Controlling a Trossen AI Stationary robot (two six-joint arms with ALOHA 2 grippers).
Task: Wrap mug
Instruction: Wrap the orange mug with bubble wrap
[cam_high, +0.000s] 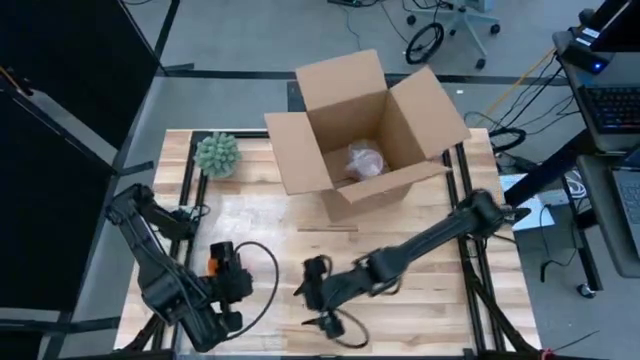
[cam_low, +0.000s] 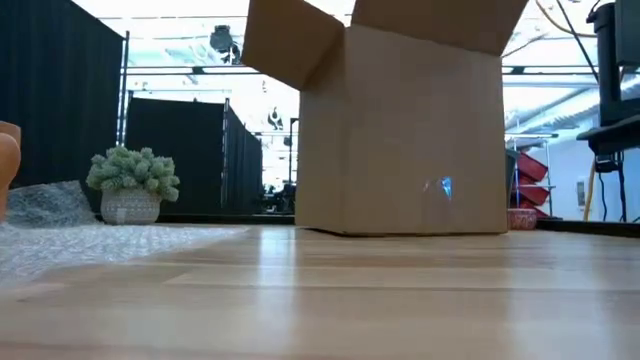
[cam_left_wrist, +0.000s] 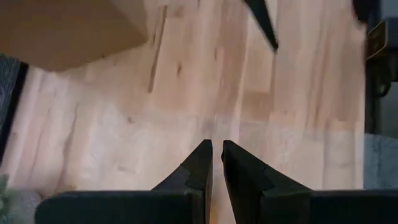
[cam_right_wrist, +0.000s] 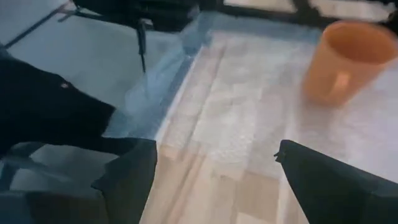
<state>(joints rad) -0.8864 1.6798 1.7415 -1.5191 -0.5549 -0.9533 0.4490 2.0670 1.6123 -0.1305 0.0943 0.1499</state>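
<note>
Near the table's front edge, right gripper (cam_right_wrist: 217, 168) hovers wide open, empty, facing unwrapped orange mug (cam_right_wrist: 345, 59) on bubble wrap (cam_right_wrist: 230, 118); left gripper (cam_left_wrist: 216, 163) nearly closed, empty. Wrapping not begun.

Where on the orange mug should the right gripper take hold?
Probably the rim wall of the orange mug, from above on the side away from its handle: it stands upright, mouth open, on bubble wrap, and the right gripper is open.

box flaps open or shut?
Open. The cardboard box has its flaps spread outward in the high view, with a clear bundle visible inside.
</note>
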